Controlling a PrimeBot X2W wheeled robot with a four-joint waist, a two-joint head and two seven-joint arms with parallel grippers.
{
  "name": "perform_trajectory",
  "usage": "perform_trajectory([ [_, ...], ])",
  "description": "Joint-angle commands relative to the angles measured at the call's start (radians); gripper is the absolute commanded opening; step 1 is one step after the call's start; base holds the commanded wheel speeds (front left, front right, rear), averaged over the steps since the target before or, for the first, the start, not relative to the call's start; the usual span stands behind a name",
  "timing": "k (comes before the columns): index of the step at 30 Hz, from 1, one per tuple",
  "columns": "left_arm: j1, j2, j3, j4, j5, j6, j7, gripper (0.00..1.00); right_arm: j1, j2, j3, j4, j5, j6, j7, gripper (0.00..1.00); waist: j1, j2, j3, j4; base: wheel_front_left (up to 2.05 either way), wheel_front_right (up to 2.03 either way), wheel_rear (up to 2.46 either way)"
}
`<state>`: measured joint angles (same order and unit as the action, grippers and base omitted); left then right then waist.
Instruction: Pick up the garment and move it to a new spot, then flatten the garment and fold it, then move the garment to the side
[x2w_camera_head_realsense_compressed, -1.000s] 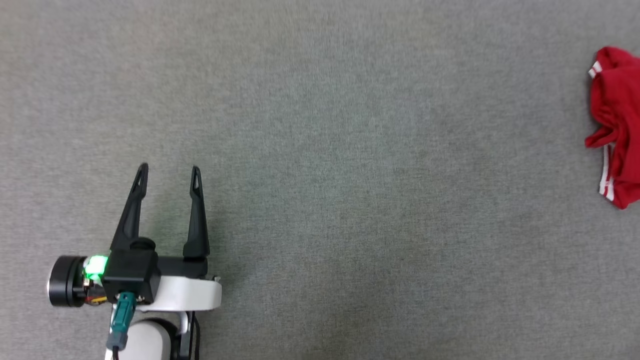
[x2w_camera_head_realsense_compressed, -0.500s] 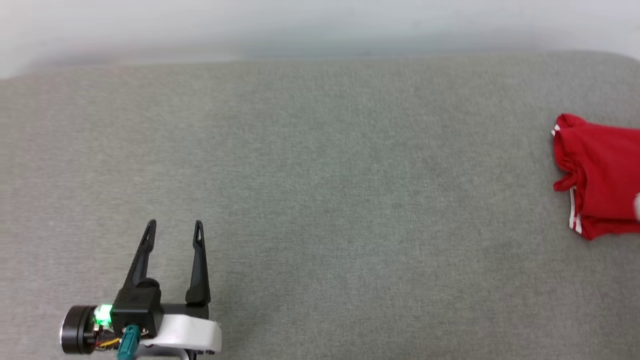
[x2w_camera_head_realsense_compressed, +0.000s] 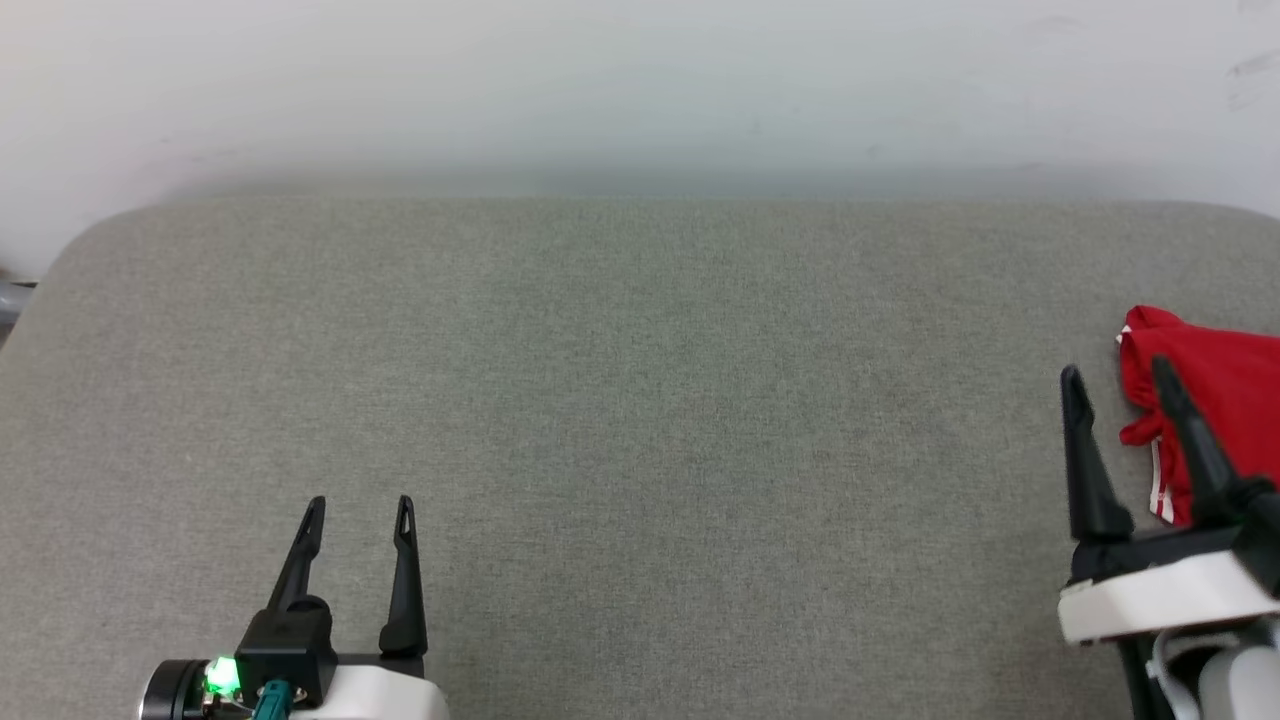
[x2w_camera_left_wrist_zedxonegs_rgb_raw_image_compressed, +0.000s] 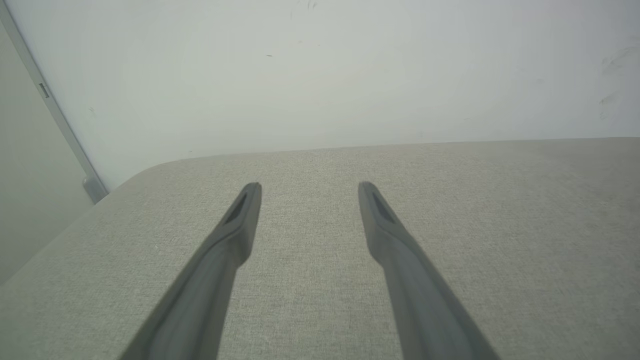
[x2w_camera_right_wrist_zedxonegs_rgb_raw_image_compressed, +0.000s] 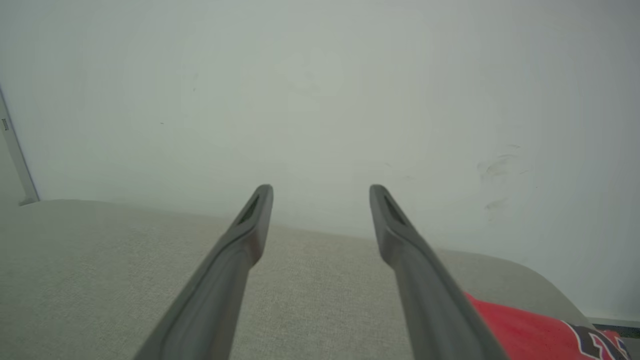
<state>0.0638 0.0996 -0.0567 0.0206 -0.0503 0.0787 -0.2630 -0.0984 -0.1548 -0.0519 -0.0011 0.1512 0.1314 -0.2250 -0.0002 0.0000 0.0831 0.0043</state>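
Two dark long-fingered claws, the left claw (x2w_camera_head_realsense_compressed: 361, 502) and the right claw (x2w_camera_head_realsense_compressed: 1115, 368), are being held spread wide and empty above the grey fabric-covered bench (x2w_camera_head_realsense_compressed: 640, 420). The folded red jersey-style garment (x2w_camera_head_realsense_compressed: 1232, 385) with white striped trim is lying at the bench's right side, partly cut off by the head view. It is lying just right of the right claw's fingers, well apart from the left claw, so the right arm is judged nearer. Its long axis cannot be told.
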Motion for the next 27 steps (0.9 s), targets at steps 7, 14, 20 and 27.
perform_trajectory([
  [7,0.033,-0.006,0.006,0.008,-0.005,-0.017,-0.002,1.00,0.104,0.055,0.017,0.028,0.007,-0.001,-0.021,1.00,0.0002,0.0000,-0.044,0.006,0.00,0.00,0.00],
  [14,0.055,-0.012,0.012,0.014,-0.013,-0.033,-0.002,1.00,0.186,0.089,0.007,0.021,0.006,-0.001,-0.030,1.00,0.0002,0.0000,-0.075,0.008,0.00,0.00,0.00],
  [20,0.074,-0.019,0.014,0.020,-0.017,-0.046,-0.002,1.00,0.222,0.100,0.005,0.007,0.000,-0.001,-0.023,1.00,0.0002,0.0000,-0.087,0.007,0.00,0.00,0.00],
  [27,0.076,-0.023,0.018,0.034,-0.017,-0.060,-0.002,1.00,0.234,0.105,0.002,0.004,-0.006,-0.001,-0.013,1.00,0.0002,0.0000,-0.093,0.009,0.00,0.00,0.00],
])
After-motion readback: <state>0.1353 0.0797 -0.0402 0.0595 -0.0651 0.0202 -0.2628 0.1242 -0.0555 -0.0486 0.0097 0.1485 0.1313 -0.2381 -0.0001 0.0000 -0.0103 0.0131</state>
